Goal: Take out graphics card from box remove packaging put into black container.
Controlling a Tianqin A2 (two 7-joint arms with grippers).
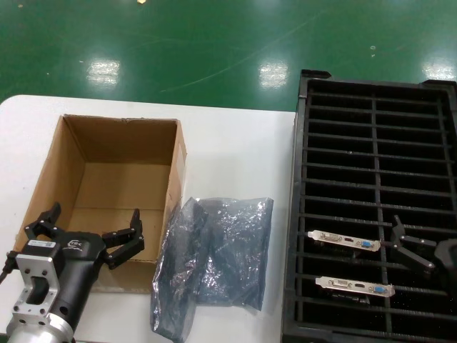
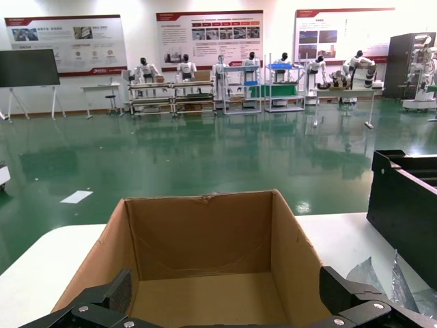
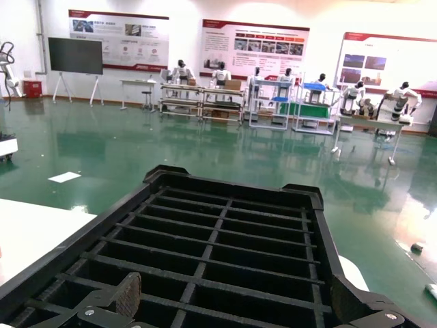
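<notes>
Open box [image 1: 121, 179] interior (walls around), crumpled packaging [image 1: 214, 254] alongside.

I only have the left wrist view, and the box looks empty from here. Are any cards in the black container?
Observer: Yes, two. One graphics card and a second graphics card, nearer the robot, both sit in the left column of the black container.
Operator: Where is the right end effector?
Observer: The right end effector is over the container, open, just right of the farther card.
Operator: And the packaging?
Observer: The packaging lies on the table between the box and the container, and nothing holds it.
</notes>
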